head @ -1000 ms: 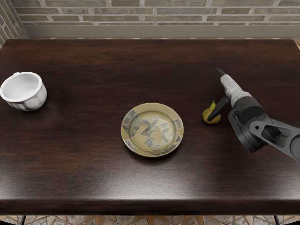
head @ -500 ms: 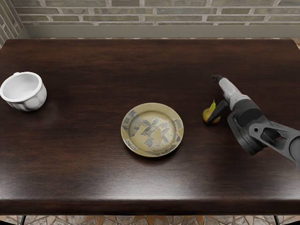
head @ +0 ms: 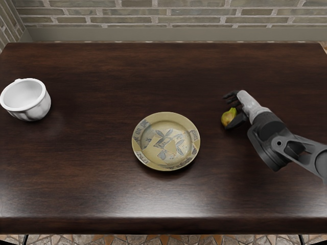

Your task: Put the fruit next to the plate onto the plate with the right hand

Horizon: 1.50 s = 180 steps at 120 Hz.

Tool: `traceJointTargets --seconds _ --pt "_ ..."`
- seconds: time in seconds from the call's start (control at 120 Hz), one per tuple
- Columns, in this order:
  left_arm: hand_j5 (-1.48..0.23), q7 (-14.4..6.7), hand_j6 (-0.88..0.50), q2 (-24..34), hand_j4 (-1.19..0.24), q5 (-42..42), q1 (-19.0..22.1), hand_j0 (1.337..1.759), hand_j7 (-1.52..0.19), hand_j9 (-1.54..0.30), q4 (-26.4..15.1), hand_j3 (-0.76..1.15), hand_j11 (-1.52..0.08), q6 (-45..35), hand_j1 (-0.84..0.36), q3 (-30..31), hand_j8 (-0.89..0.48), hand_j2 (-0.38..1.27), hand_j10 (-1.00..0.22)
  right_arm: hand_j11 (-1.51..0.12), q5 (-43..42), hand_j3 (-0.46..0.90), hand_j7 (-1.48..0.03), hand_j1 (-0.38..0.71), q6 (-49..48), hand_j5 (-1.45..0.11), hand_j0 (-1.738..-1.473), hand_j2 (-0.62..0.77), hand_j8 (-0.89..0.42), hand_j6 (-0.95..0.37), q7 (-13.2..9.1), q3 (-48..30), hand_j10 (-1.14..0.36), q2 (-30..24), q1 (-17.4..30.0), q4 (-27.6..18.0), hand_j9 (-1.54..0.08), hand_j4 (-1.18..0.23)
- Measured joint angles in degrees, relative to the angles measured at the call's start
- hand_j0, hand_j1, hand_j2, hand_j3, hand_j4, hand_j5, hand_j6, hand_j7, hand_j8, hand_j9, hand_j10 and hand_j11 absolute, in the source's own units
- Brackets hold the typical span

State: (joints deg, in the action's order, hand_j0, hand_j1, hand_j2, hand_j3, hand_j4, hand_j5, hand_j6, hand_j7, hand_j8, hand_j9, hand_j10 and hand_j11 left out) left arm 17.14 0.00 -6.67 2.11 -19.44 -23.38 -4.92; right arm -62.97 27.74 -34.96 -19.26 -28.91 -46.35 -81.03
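Right hand [head: 239,108]: half-open, fingers [head: 231,95] arched over the fruit [head: 228,118], thumb touching it, no clasp
Fruit: on the table [head: 102,194], under the fingers
Plate [head: 166,141]: left of the hand, apart
Change: fingers straight before, now bent

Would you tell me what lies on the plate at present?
Nothing; the plate shows only its pattern. The fruit sits beside it, partly hidden by the right hand.
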Motion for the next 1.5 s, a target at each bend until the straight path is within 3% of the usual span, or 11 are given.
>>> traceJointTargets --seconds 0.317,0.492,0.658,0.958,1.083,1.175,1.3,1.417,1.5 --pt "0.0 0.0 0.0 0.0 0.0 0.0 0.0 1.658 0.0 0.0 0.0 0.0 0.0 0.0 0.35 0.0 0.0 0.0 0.0 -0.57 -0.2 0.0 -0.55 0.08 -0.2 -0.55 -1.655 -0.01 -0.29 -0.43 0.0 0.0 -0.39 0.1 0.1 0.0 -0.57 -0.42" --pt "0.0 0.0 0.0 0.0 0.0 0.0 0.0 1.658 0.0 0.0 0.0 0.0 0.0 0.0 0.35 0.0 0.0 0.0 0.0 -0.69 0.5 0.0 -0.66 0.14 -1.5 -0.63 -1.653 0.01 -0.19 -0.52 -0.2 -0.1 -0.27 0.1 -0.1 0.0 -0.65 -0.54" --pt "0.0 0.0 0.0 0.0 0.0 0.0 0.0 1.658 0.0 0.0 0.0 0.0 0.0 0.0 0.35 0.0 0.0 0.0 0.0 -0.76 1.1 0.0 -0.72 0.2 -2.0 -0.71 -1.652 0.06 -0.12 -0.56 0.0 -0.2 -0.22 0.1 -0.1 -0.1 -0.73 -0.56" --pt "0.0 0.0 0.0 0.0 0.0 0.0 0.0 1.658 0.0 0.0 0.0 0.0 0.0 0.0 0.35 0.0 0.0 0.0 0.0 -0.87 1.3 0.0 -0.81 0.23 -2.8 -0.85 -1.645 0.08 -0.04 -0.5 -0.2 -0.3 -0.17 0.0 -0.3 0.0 -0.85 -0.59" --pt "0.0 0.0 0.0 0.0 0.0 0.0 0.0 1.658 0.0 0.0 0.0 0.0 0.0 0.0 0.35 0.0 0.0 0.0 0.0 -0.88 1.5 0.0 -0.82 0.24 -2.8 -0.85 -1.651 0.17 -0.05 -0.5 -0.1 -0.4 -0.19 -0.1 -0.3 0.0 -0.85 -0.61" --pt "0.0 0.0 0.0 0.0 0.0 0.0 0.0 1.658 0.0 0.0 0.0 0.0 0.0 0.0 0.35 0.0 0.0 0.0 0.0 -0.91 2.7 0.0 -0.86 0.24 -2.7 -0.86 -1.652 0.16 -0.04 -0.5 -0.1 -0.5 -0.2 -0.3 -0.5 0.0 -0.88 -0.65" --pt "0.0 0.0 0.0 0.0 0.0 0.0 0.0 1.658 0.0 0.0 0.0 0.0 0.0 0.0 0.35 0.0 0.0 0.0 0.0 -0.92 4.7 0.0 -0.88 0.28 -2.9 -0.86 -1.657 0.34 -0.05 -0.49 -0.1 -0.7 -0.25 -0.6 -1.1 0.0 -0.9 -0.69" --pt "0.0 0.0 0.0 0.0 0.0 0.0 0.0 1.658 0.0 0.0 0.0 0.0 0.0 0.0 0.35 0.0 0.0 0.0 0.0 -0.92 8.4 0.0 -0.9 0.3 -3.5 -0.87 -1.658 0.52 -0.14 -0.57 -0.1 -0.9 -0.31 -0.8 -2.5 0.0 -0.9 -0.71" --pt "0.0 0.0 0.0 0.0 0.0 0.0 0.0 1.658 0.0 0.0 0.0 0.0 0.0 0.0 0.35 0.0 0.0 0.0 0.0 -0.92 11.0 0.0 -0.9 0.27 -4.5 -0.91 -1.657 0.35 -0.16 -0.55 -0.1 -0.9 -0.3 -0.9 -3.9 0.0 -0.92 -0.69"
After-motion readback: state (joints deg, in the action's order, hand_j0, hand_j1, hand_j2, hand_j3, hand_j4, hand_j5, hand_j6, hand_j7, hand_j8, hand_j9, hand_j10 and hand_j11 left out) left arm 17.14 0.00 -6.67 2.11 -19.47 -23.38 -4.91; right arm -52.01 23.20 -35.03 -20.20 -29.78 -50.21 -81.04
